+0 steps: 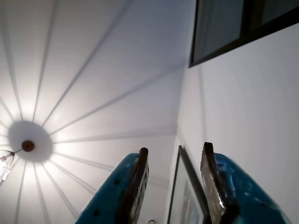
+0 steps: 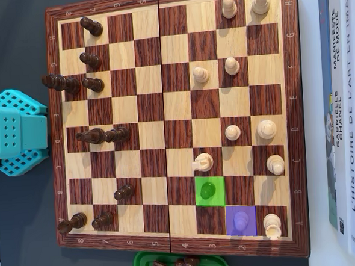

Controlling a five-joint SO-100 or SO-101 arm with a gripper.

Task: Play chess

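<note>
The wooden chessboard [image 2: 168, 1] fills the overhead view. Dark pieces [image 2: 96, 135] stand along its left side and light pieces [image 2: 233, 132] on its right half. One square is tinted green [image 2: 201, 199] with a piece on it. Diagonally below it, a square is tinted purple [image 2: 231, 227], with only a faint shape inside. In the wrist view my gripper [image 1: 175, 147] points up at the ceiling. Its blue fingers [image 1: 135, 182] stand apart and open, with nothing between them. In the overhead view only the arm's teal base [image 2: 16, 132] shows, left of the board.
A green tray [image 2: 141, 265] holding captured dark pieces sits below the board's bottom edge. Books [image 2: 345, 116] lie along the right side. The wrist view shows a ceiling lamp [image 1: 27, 145], a window [image 1: 224, 28] and a framed picture [image 1: 184, 196] on the wall.
</note>
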